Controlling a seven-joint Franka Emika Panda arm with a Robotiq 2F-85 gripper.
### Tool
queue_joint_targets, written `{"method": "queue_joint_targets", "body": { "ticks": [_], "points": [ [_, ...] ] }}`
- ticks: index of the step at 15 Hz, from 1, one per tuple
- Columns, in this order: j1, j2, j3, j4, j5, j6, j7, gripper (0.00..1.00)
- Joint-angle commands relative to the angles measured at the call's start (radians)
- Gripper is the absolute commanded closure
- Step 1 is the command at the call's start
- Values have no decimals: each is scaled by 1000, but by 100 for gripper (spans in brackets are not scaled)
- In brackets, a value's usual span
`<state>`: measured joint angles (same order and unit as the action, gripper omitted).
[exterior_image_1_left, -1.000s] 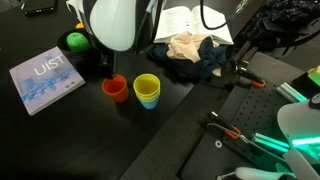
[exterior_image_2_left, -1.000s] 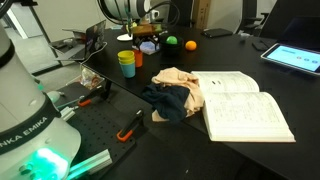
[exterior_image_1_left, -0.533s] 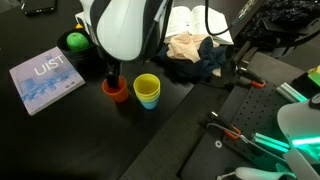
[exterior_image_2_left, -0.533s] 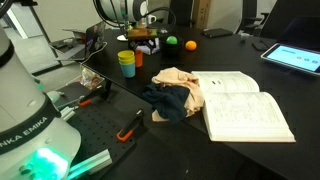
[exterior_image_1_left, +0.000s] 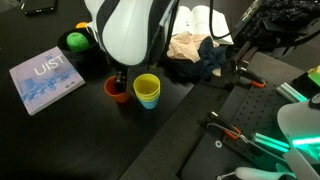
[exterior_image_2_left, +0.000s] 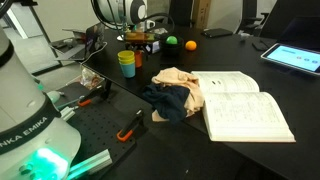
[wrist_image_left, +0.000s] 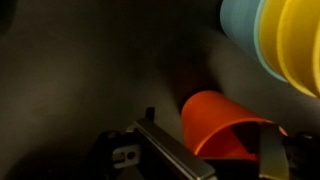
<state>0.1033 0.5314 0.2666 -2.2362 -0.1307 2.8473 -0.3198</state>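
1. Orange plastic sits in the gap of the tool (wrist_image_left: 225, 152) in the wrist view. The jaws stand spread, with one finger (wrist_image_left: 170, 150) in the orange cup's mouth and the other outside it, and they clamp nothing.
2. The step in hand looks like a grasp on that cup. To do it well, I would keep the tool upright and centred over the cup's wall. I would close slowly, because thin plastic is likely to flex or skid on the table (exterior_image_1_left: 60, 130). One finger sits inside the rim and the other outside the wall.
3. The main risk, as I judge it, is the yellow cup (exterior_image_1_left: 147, 86). The orange cup (exterior_image_1_left: 117, 93) stands just beside it, so a finger on that side could nudge it.
4. The orange cup is small, bright and tapered. It stands upright with its mouth up, and nothing but the finger shows inside it. It seems apart from the yellow cup by only a narrow gap.
5. The yellow cup is nested in a blue cup (exterior_image_1_left: 148, 102).
6. Farther out, a booklet (exterior_image_1_left: 45, 78) lies well apart from the yellow cup, past the orange cup. A green ball (exterior_image_1_left: 75, 41) lies behind the booklet. On the yellow cup's other side is a heap of cloth (exterior_image_1_left: 195, 50), and an open book (exterior_image_2_left: 245, 100) lies beyond that.
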Motion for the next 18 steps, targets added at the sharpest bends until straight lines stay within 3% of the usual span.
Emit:
{"method": "queue_joint_targets", "body": {
  "ticks": [1, 7, 8, 18],
  "points": [
    [-27, -8, 37, -1, 33, -21, -12, 51],
    [-21, -10, 37, 1, 34, -20, -7, 95],
    [-19, -10, 35, 2, 32, -22, -6, 99],
    [7, -23, 17, 40, 22, -68, 15, 99]
  ]
}}
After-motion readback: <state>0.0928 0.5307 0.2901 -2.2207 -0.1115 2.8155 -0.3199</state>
